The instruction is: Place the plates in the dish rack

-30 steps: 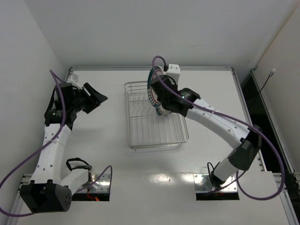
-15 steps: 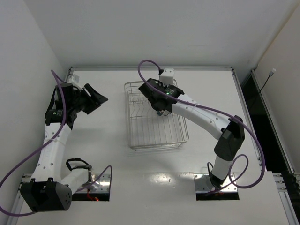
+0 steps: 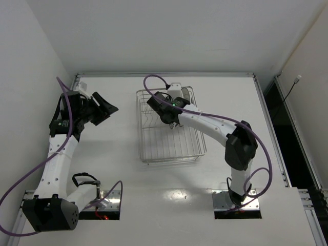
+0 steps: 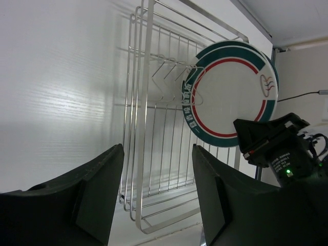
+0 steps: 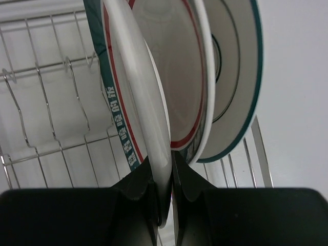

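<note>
A rectangular silver wire dish rack (image 3: 174,146) is seen on the white table (image 3: 113,169), set toward the far middle of its surface. The right gripper (image 5: 163,177) is reached over the far end of the rack, and its two dark fingers (image 5: 138,187) are pressed nearly together, pinching the rim of a round white plate with a teal-and-red rim band (image 5: 134,87). This plate is held on edge, upright, inside the rack, beside a row of upright wire tines (image 5: 77,97). Close behind it in the right wrist view a second white plate (image 5: 177,72) with a red line near its rim is stood on edge, and behind that a third plate (image 5: 233,77) with a dark teal rim. The three are packed closely at the same end of the rack; whether they touch one another cannot be told, and a fourth plate cannot be made out. From the left wrist camera the broad face of a banded plate (image 4: 230,97) is shown upright among the tines, with the black wrist of the right arm (image 4: 277,148) just beside its edge. The left gripper (image 3: 106,107) is held over the left side of the table, well apart from the rack and pointed toward it; its fingers (image 4: 97,197) are spread, with nothing between them.
</note>
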You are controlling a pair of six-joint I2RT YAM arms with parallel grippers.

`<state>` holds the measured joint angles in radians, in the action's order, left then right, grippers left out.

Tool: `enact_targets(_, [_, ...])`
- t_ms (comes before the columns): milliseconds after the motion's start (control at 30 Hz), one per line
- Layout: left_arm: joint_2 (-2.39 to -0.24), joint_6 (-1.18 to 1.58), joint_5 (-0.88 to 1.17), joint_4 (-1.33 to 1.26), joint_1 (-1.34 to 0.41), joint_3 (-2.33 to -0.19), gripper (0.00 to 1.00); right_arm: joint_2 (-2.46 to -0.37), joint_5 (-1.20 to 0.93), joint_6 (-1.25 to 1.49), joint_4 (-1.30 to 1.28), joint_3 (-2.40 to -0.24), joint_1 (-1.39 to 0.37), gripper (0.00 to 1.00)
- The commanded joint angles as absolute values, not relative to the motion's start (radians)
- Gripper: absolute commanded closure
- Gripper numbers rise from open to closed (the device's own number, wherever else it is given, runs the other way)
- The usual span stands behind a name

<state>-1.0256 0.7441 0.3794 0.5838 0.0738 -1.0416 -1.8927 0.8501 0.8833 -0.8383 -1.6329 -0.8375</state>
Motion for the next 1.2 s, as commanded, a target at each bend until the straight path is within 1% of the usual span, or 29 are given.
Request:
enact_targets(0, [-1.012,0.736,0.394,0.575,0.086,-1.023,0.47,-1.926,0.836,0.879,-0.819,-1.683,-0.822,1.0])
enact_targets(33, [-1.012,0.736,0.405,0.575,0.086,-1.023,0.47,-1.927,0.836,0.879,-0.819,-1.695,-0.822,1.0])
enact_targets(167, [-1.012,0.736,0.405,0.575,0.086,-1.023,0.47,-1.94,0.799,0.902,-0.867,-1.706,-0.793,0.92])
enact_targets(333, [-1.003,0.727,0.405,0.584,0.086,-1.014,0.47,-1.916,0.724,0.85,-0.819,-1.695,-0.782,0.89])
enact_targets(367, [-1.003,0.727,0.405,0.584,0.086,-1.014,0.47,-1.904,0.713,0.85,-0.819,-1.695,-0.782,0.84])
enact_targets(433, [-1.003,0.727,0.405,0.572,0.086,-1.003,0.47,-1.891,0.713,0.818,-0.819,-1.718,-0.782,0.79])
enact_targets(467, [-1.003,0.738,0.414,0.572,0.086,-1.003,0.47,-1.879,0.713,0.804,-0.819,-1.735,-0.782,0.72])
enact_targets(500, [-1.003,0.738,0.414,0.572,0.086,-1.003,0.47,-1.879,0.713,0.793,-0.819,-1.756,-0.782,0.68])
enact_targets(533, [-1.003,0.738,0.414,0.562,0.086,-1.003,0.47,-1.867,0.713,0.76,-0.819,-1.77,-0.782,0.66])
enact_targets(600, [-1.003,0.747,0.423,0.552,0.086,-1.003,0.47,-1.853,0.704,0.706,-0.837,-1.814,-0.782,0.66])
enact_targets(633, [-1.012,0.747,0.423,0.552,0.086,-1.003,0.47,-1.853,0.725,0.662,-0.851,-1.836,-0.782,0.66])
enact_targets(767, [-1.012,0.747,0.423,0.543,0.086,-1.003,0.47,-1.844,0.831,0.63,-0.968,-1.934,-0.793,0.66])
enact_targets(800, [-1.022,0.747,0.414,0.543,0.086,-1.003,0.47,-1.835,0.924,0.671,-1.023,-1.945,-0.793,0.61])
enact_targets(833, [-1.022,0.747,0.414,0.543,0.086,-1.003,0.47,-1.821,0.952,0.71,-1.047,-1.945,-0.793,0.49])
enact_targets(867, [-1.022,0.747,0.414,0.543,0.086,-1.003,0.47,-1.803,0.972,0.71,-1.06,-1.928,-0.793,0.41])
enact_targets(900, [-1.022,0.747,0.414,0.543,0.086,-1.003,0.47,-1.749,0.983,0.69,-1.046,-1.907,-0.793,0.34])
enact_targets(933, [-1.031,0.738,0.414,0.543,0.086,-1.003,0.47,-1.72,0.97,0.628,-1.023,-1.841,-0.793,0.34])
enact_targets(967, [-1.031,0.738,0.405,0.543,0.095,-1.003,0.47,-1.66,0.95,0.602,-0.973,-1.801,-0.793,0.28])
enact_targets(1000, [-1.031,0.738,0.405,0.543,0.095,-1.003,0.47,-1.66,0.931,0.579,-0.973,-1.764,-0.793,0.21])
enact_targets(1033, [-1.031,0.727,0.405,0.543,0.095,-1.003,0.47,-1.611,0.91,0.557,-0.938,-1.732,-0.793,0.16])
enact_targets(1067, [-1.041,0.727,0.396,0.543,0.095,-1.003,0.47,-1.592,0.858,0.523,-0.924,-1.673,-0.793,0.14])
enact_targets(1100, [-1.042,0.718,0.396,0.534,0.095,-1.003,0.47,-1.577,0.83,0.523,-0.923,-1.649,-0.793,0.09])
enact_targets(1167, [-1.062,0.718,0.387,0.534,0.095,-1.003,0.47,-1.557,0.766,0.541,-0.923,-1.608,-0.793,0.08])
